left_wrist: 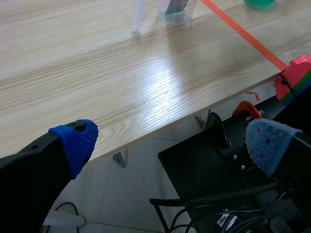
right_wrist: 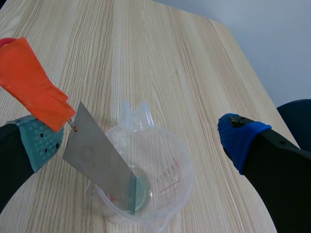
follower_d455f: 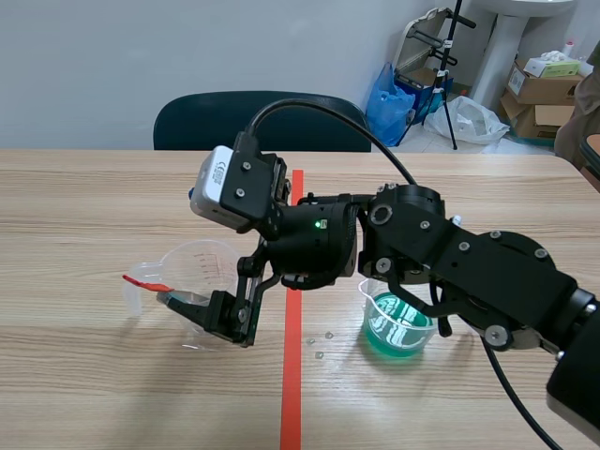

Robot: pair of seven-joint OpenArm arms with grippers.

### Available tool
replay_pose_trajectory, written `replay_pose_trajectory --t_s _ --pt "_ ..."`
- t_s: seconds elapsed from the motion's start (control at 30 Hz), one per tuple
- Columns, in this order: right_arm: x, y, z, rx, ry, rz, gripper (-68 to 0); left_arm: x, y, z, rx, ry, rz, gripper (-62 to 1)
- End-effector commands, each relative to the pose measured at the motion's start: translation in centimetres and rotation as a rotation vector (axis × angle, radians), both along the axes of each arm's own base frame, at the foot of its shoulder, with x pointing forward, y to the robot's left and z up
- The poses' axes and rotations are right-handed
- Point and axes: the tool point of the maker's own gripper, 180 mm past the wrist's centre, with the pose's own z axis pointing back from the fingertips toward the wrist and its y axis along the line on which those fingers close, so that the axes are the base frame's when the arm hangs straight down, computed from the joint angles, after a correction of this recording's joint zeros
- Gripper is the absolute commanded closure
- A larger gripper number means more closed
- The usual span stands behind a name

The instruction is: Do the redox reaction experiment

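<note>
Zero hold on the right gripper point(right_wrist: 141, 138): gaping wide above the clear measuring beaker point(right_wrist: 187, 160), clamped on nothing. Just beside its teal pad point(right_wrist: 41, 141), perhaps touching, the top end of the metal strip point(right_wrist: 99, 165) with its orange tape tag point(right_wrist: 31, 85). Leans with its long axis slanting from that pad down to the beaker floor, foot in a little pale liquid. Probably calls for backing away from the strip with the jaws open. Farther off on the table point(follower_d455f: 94, 187), well apart across the tape line, the beaker of green liquid point(follower_d455f: 398, 328). Farthest away, hanging off the table edge and equally agape: the left gripper point(left_wrist: 170, 141).
</note>
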Motion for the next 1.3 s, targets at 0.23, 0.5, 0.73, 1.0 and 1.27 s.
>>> replay_pose_trajectory --t_s 0.23,0.5,0.73,1.0,1.27 --pt "-0.8 0.2 -0.1 0.033 0.027 -0.003 -67.9 0.4 -0.1 0.5 -0.015 -0.026 0.003 -62.3" --pt "-3.3 -0.5 -0.3 0.043 0.04 0.012 -67.9 0.4 -0.1 0.6 -0.015 -0.028 0.008 -62.3" --pt "-5.3 -1.7 0.7 0.061 0.032 -0.026 -67.9 0.4 0.3 0.8 -0.023 -0.045 0.07 -62.3" --pt "-5.0 -4.9 2.5 0.109 0.097 -0.209 -67.9 -0.3 0.3 0.7 -0.005 -0.1 0.2 -62.3" --pt "-4.3 -9.6 3.8 0.116 0.094 -0.398 -67.9 0.9 -0.1 2.8 0.099 -0.235 0.249 -62.3"
